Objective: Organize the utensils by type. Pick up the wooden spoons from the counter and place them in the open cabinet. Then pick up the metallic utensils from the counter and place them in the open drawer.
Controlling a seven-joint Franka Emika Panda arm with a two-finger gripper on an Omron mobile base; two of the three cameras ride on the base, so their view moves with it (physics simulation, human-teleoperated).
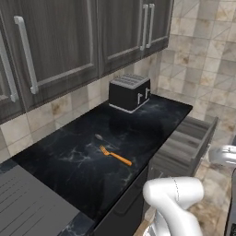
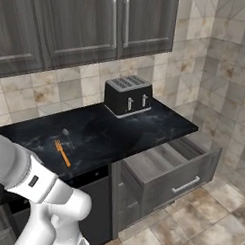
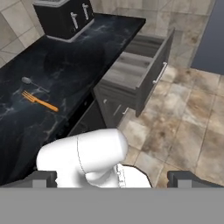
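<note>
- Two small dark finger tips (image 3: 43, 178) sit far apart at the bottom corners of my hand view, so I read the two-finger gripper (image 3: 113, 179) as spread wide, with nothing between its jaws.
- My hand looks down from off the counter's front edge, over the tiled floor (image 3: 183, 113) and back across the black marbled counter (image 3: 65, 65).
- From both base views I get just white arm segments low in the picture; the hand itself is cut off.
- On the counter lies an orange-handled fork (image 3: 40, 101) (image 1: 115, 156) (image 2: 62, 152), with a small grey metal spoon (image 3: 29, 81) (image 1: 100, 137) (image 2: 66, 133) just beside its tines; I cannot tell whether they touch.
- Both utensils are tiny and blurred; the spoon's handle is hard to make out.
- To their right the grey drawer (image 3: 151, 76) (image 2: 188, 172) (image 1: 193, 143) stands pulled open below the counter's end.
- At the back a black four-slot toaster (image 1: 129, 92) (image 2: 127, 96) (image 3: 63, 17) stands by the wall, its top cropped in my hand view.
</note>
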